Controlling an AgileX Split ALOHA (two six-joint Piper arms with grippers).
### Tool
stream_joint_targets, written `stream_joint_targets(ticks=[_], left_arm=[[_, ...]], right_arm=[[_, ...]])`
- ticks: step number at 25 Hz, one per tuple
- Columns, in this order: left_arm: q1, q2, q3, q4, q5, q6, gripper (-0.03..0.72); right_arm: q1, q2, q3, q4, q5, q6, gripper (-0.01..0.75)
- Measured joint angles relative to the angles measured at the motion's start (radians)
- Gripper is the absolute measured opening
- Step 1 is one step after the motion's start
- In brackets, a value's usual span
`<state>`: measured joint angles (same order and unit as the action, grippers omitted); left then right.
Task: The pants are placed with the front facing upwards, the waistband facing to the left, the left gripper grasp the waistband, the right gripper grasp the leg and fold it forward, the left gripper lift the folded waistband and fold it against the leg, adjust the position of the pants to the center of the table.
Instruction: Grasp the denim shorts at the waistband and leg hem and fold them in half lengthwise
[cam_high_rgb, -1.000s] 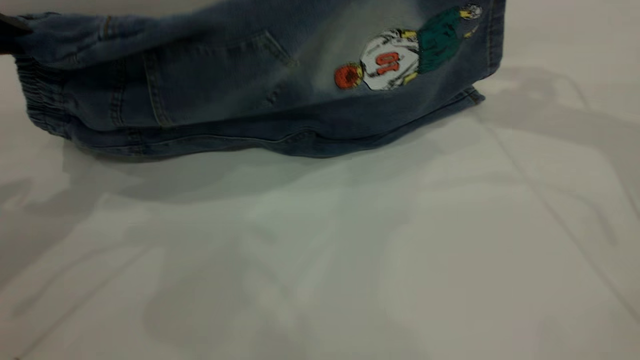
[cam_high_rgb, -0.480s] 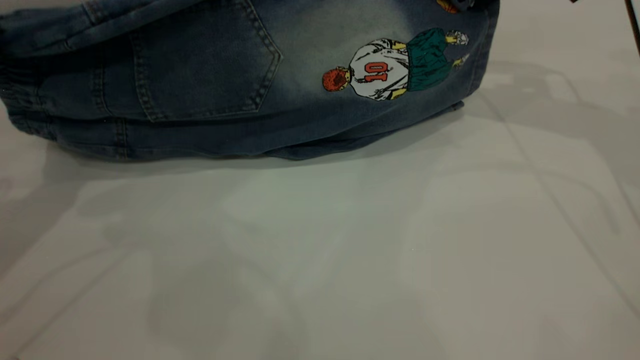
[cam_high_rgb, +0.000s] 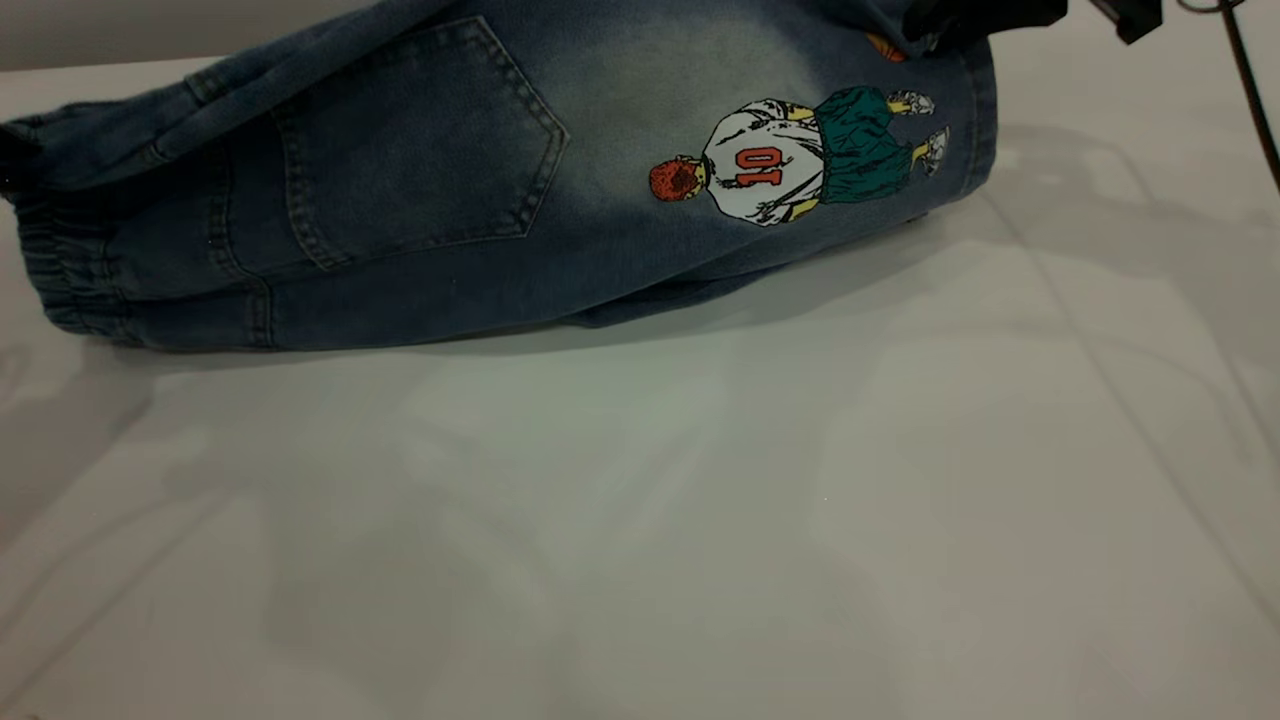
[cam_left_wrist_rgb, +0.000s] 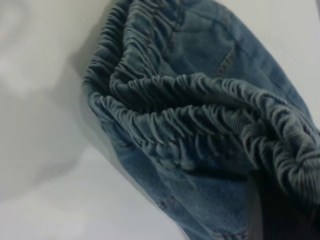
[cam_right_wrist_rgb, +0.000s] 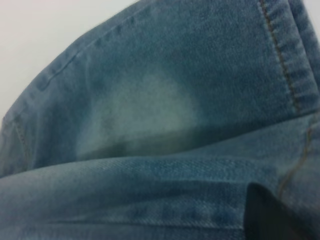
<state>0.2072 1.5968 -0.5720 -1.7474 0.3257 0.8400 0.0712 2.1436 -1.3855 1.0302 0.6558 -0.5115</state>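
**Folded denim pants lie lengthwise across the far side of the table**

The pants (cam_high_rgb: 420, 200) carry a cartoon basketball-player print (cam_high_rgb: 795, 160) with an orange "10" on the white jersey; the figure lies sideways, head toward the waistband. The long axis runs left to right, the gathered waistband (cam_high_rgb: 70, 270) at the left end, the leg hem at the right. A back pocket (cam_high_rgb: 415, 140) faces up. The pants rest on the white table (cam_high_rgb: 640, 520). The right gripper (cam_high_rgb: 985, 15) meets the hem at the top edge; whether its fingers clench cannot be told. The left gripper's fingers cannot be judged either.
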Motion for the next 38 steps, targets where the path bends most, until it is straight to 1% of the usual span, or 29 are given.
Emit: stream_joint_targets(ticks=[6, 10, 14, 18, 21, 25, 27, 29, 32, 34, 38], left_arm=[[0.000, 0.007, -0.007, 0.002, -0.052, 0.003, 0.089], [0.000, 0.007, -0.043, 0.002, -0.050, 0.062, 0.095], [0.000, 0.007, -0.083, 0.002, -0.047, 0.102, 0.115], [0.000, 0.007, -0.101, 0.005, -0.046, 0.147, 0.181], [0.000, 0.007, -0.101, 0.004, -0.046, 0.168, 0.271], [0.000, 0.007, -0.101, 0.004, -0.050, 0.183, 0.410], [0.000, 0.007, -0.101, 0.004, -0.063, 0.186, 0.461], [0.000, 0.007, -0.101, 0.003, -0.070, 0.204, 0.482], [0.000, 0.007, -0.101, 0.003, -0.053, 0.229, 0.491], [0.000, 0.007, -0.101, 0.003, -0.015, 0.229, 0.491], [0.000, 0.007, -0.101, 0.004, 0.075, 0.229, 0.491]], right_arm=[[0.018, 0.024, -0.055, 0.021, 0.005, -0.022, 0.025], [0.020, 0.024, -0.096, 0.021, 0.006, -0.022, 0.025], [0.020, 0.024, -0.101, 0.021, -0.003, -0.022, 0.025], [0.026, 0.031, -0.103, 0.020, -0.013, -0.022, 0.025], [0.030, 0.047, -0.109, 0.020, -0.011, -0.022, 0.025], [0.030, 0.059, -0.109, 0.022, 0.006, -0.022, 0.025], [0.030, 0.059, -0.109, 0.022, 0.006, -0.022, 0.025], [0.030, 0.059, -0.109, 0.025, 0.008, -0.022, 0.025], [0.030, 0.059, -0.109, 0.025, -0.003, -0.021, 0.025], [0.030, 0.059, -0.109, 0.025, -0.019, -0.021, 0.025], [0.030, 0.061, -0.109, 0.028, -0.085, -0.042, 0.026]])
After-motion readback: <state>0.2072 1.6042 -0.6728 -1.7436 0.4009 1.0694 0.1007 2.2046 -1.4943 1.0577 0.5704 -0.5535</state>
